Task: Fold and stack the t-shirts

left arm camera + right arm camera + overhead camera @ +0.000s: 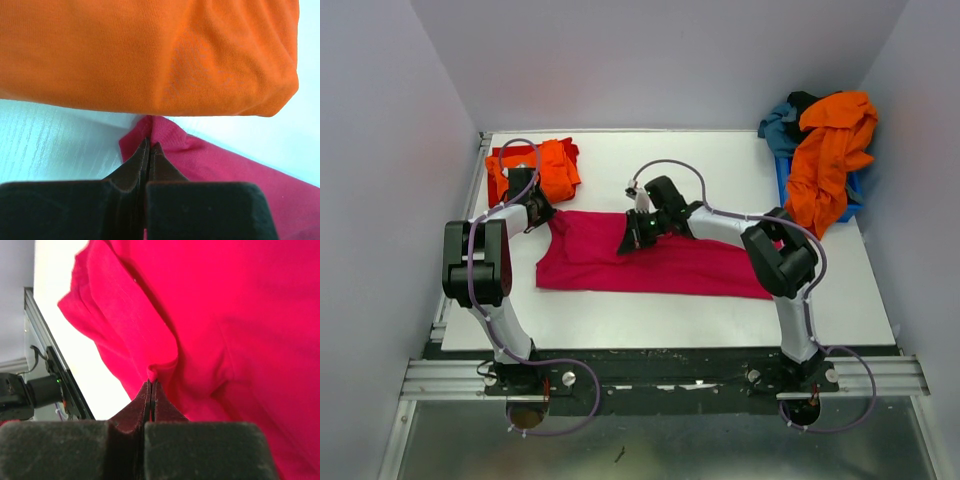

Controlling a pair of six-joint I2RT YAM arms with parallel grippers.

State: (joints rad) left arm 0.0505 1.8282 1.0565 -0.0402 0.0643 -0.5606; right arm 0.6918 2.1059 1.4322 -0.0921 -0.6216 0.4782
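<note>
A magenta-pink t-shirt [650, 265] lies partly folded across the middle of the table. My left gripper [542, 213] is shut on its far left corner [160, 137], right beside the folded bright orange t-shirt [548, 168], which fills the top of the left wrist view [150, 55]. My right gripper [632, 240] is shut on a pinch of the pink t-shirt [160, 367] near its middle. More tees hang from the bin at the far right: an orange one [825, 160], a teal-blue one [781, 127] and a black one [803, 99].
A small blue plastic bin [850, 195] stands at the far right edge under the hanging tees. A red cloth edge [500, 155] shows under the folded orange stack. White table [720, 170] lies between the stack and the bin. Walls close in on three sides.
</note>
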